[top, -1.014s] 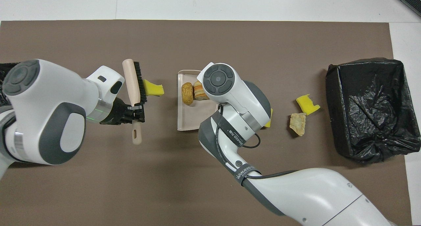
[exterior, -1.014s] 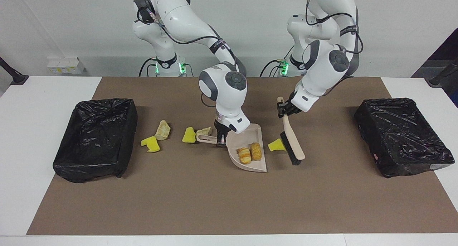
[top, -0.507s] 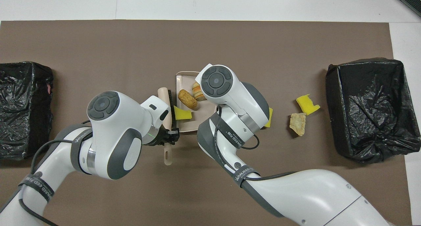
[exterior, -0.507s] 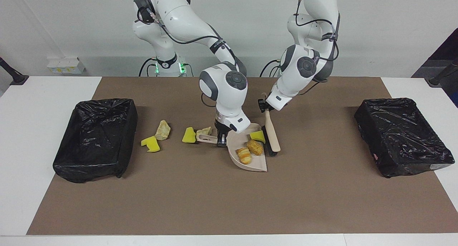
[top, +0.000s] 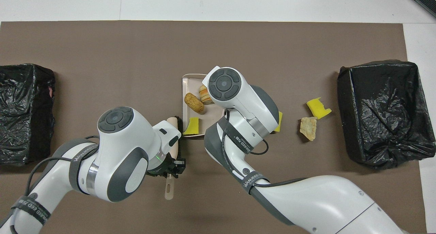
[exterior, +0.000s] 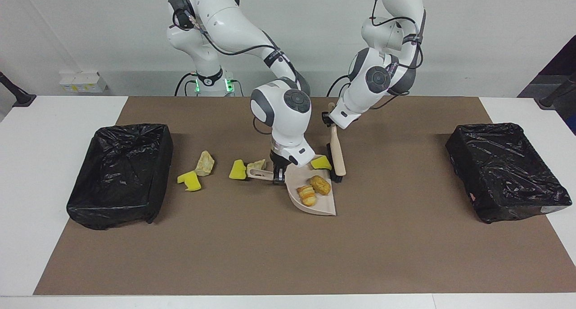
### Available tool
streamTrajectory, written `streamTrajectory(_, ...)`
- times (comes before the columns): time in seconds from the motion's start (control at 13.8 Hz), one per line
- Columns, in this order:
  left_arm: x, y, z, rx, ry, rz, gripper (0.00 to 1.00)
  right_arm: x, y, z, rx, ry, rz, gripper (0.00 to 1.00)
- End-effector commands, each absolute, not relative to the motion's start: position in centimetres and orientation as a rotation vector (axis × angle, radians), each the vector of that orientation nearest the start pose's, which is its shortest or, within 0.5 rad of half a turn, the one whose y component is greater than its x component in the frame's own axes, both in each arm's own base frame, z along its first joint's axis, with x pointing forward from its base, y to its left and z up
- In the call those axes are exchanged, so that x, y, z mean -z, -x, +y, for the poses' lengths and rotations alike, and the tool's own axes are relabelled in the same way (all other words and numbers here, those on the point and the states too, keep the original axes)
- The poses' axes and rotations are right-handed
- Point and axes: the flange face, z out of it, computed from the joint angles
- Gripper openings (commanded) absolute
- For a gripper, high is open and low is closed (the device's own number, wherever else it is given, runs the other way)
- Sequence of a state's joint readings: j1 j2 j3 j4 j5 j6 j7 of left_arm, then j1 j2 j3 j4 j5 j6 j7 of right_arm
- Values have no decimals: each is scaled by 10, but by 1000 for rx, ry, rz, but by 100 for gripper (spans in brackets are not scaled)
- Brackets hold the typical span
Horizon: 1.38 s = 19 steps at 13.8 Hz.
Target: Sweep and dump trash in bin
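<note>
bright, even light from above. soft shadows under the arms on the mat. pics sharp, no blur.

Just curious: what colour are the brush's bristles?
Black bristles on a beige wooden-looking brush; facing view shows them best.

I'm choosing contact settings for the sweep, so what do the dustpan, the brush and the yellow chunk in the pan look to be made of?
The dustpan looks like rigid beige plastic: smooth, even, moulded rim. The brush has a pale handle, wood or plastic, which I cannot settle, and dark bristles. The yellow chunk looks like matte sponge foam with rough-cut edges.
</note>
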<state>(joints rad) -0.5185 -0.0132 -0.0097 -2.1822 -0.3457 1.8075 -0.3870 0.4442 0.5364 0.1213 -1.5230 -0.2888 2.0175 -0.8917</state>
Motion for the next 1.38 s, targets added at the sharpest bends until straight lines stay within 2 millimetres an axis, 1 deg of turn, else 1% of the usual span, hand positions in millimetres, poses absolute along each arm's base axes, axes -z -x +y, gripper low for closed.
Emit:
streamTrajectory(0.0,-382,-392,-267,-829,3131,42,0,-353,-596,345,69,-2112,2084,0)
streamTrajectory(0.14,-395,-397,-268,-792,3120,78,0,-353,-597,343,69,-2120,2076,0)
streamTrajectory(0.29,-412,-404,-265,-791,3129,109,0,-352,-599,340,77,-2127,2070,0)
streamTrajectory(0.36,-425,-409,-262,-769,3151,126,0,-353,-599,338,77,-2129,2067,0)
streamTrajectory(0.43,-446,-418,-253,-708,3196,124,0,-354,-600,337,75,-2130,2065,0)
streamTrajectory(0.51,-471,-435,-234,-632,3249,79,0,-354,-600,337,75,-2130,2065,0)
streamTrajectory(0.58,-491,-449,-221,-589,3279,50,0,-355,-600,337,73,-2130,2065,0)
streamTrajectory(0.65,-506,-461,-214,-549,3302,28,0,-354,-600,336,73,-2131,2064,0)
streamTrajectory(0.72,-510,-469,-206,-526,3315,-4,0,-353,-599,336,73,-2129,2068,0)
streamTrajectory(0.8,-510,-475,-203,-501,3331,-29,0,-354,-599,335,71,-2129,2066,0)
streamTrajectory(0.94,-512,-491,-205,-381,3369,-72,0,-354,-599,335,71,-2131,2064,0)
streamTrajectory(1.01,-511,-494,-202,-345,3379,-89,0,-354,-599,335,71,-2131,2064,0)
streamTrajectory(1.09,-507,-497,-186,-374,3369,-141,0,-354,-598,336,70,-2130,2066,0)
streamTrajectory(1.16,-500,-490,-167,-461,3342,-194,0,-353,-598,335,73,-2131,2065,0)
streamTrajectory(1.23,-497,-481,-152,-519,3318,-242,0,-353,-599,335,70,-2121,2075,0)
streamTrajectory(1.3,-488,-472,-138,-566,3283,-361,0,-353,-598,336,73,-2109,2088,0)
